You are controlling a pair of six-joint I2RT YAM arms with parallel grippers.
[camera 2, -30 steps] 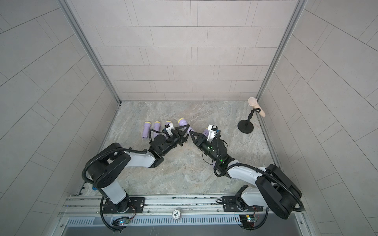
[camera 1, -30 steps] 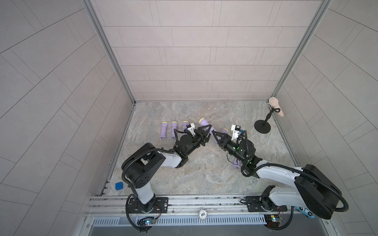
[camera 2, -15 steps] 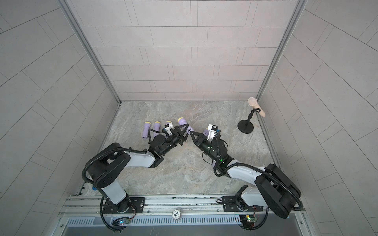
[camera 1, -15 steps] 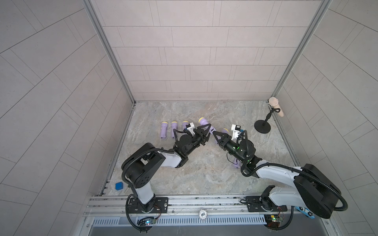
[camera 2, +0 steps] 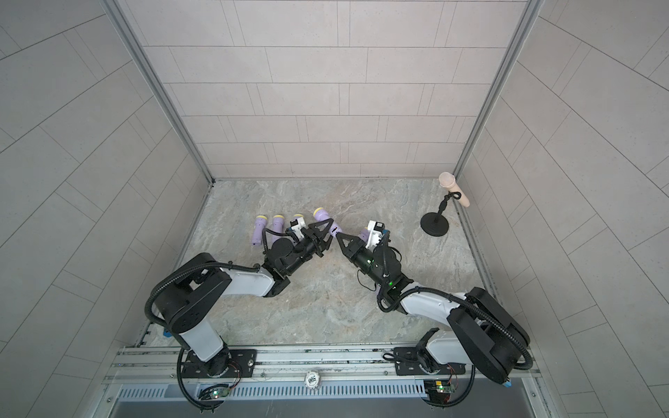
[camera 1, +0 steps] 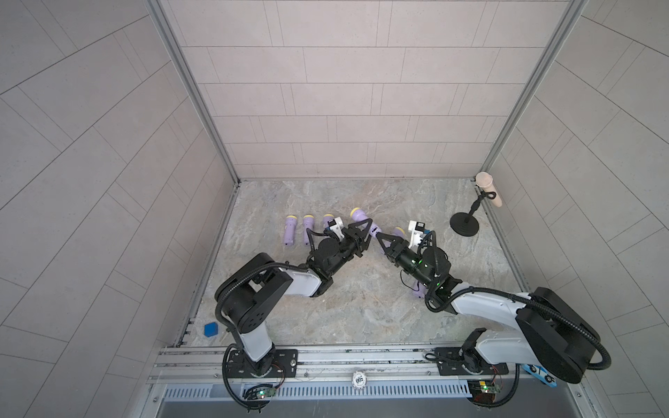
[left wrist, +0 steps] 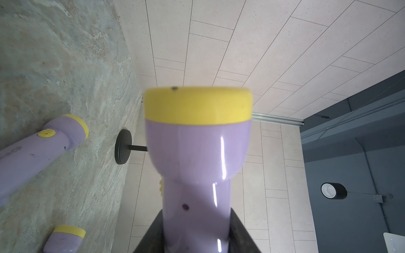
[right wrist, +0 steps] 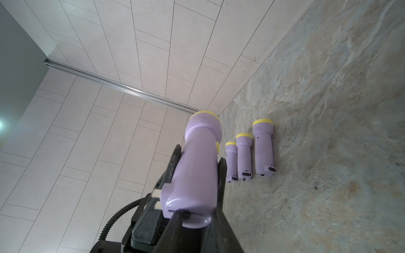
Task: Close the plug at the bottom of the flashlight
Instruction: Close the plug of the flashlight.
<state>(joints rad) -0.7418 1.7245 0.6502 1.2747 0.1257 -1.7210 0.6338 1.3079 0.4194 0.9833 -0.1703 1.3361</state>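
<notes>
Nearest the front rail (camera 1: 325, 356), right gripper (camera 1: 377, 236) has a fingertip (right wrist: 176, 223) on the butt face of the flashlight (right wrist: 197, 166); I can't tell how far its jaws stand apart. White prongs of the plug (right wrist: 156, 198) stick out sideways at that butt, so not closed yet imo. Long axis runs from that tip away toward back wall (camera 1: 344, 108), yellow head at far end. Handle's clamped mid-air by left gripper (camera 1: 365, 227), so R does the pushing.

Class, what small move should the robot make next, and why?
Probably nudge the right gripper against the white prongs to fold them in: the left gripper holds the flashlight off the table, the prongs stick out at its bottom end, and the right tip sits there.
</notes>
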